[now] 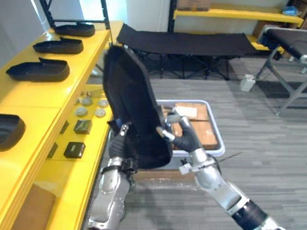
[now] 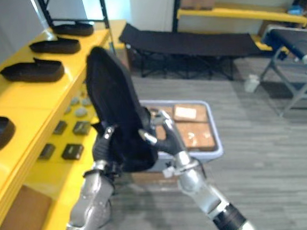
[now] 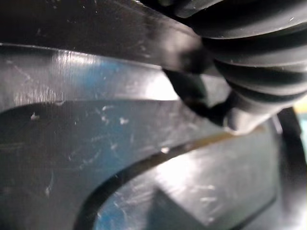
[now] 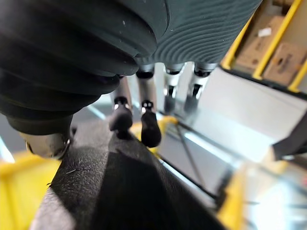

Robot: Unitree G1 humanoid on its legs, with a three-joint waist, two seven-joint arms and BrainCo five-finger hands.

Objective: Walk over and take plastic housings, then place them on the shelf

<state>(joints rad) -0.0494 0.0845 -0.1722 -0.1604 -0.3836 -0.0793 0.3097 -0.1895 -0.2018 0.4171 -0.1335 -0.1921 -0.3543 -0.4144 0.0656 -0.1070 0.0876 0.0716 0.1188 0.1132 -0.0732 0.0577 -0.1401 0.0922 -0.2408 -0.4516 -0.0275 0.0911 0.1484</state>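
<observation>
Between both hands: black plastic housing (image 1: 134, 111), upright, just beside yellow shelf (image 1: 12, 100) (other housings (image 1: 38, 70) lie on it).
Left hand (image 1: 117, 144): pinching housing's lower edge.
Right hand (image 1: 181, 139): fingers opening at its rim.

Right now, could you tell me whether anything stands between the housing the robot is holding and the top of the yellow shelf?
Nothing visible does. The housing, upright in the left hand, is beside the shelf. Other housings lie there, with bare gaps between them.
</observation>
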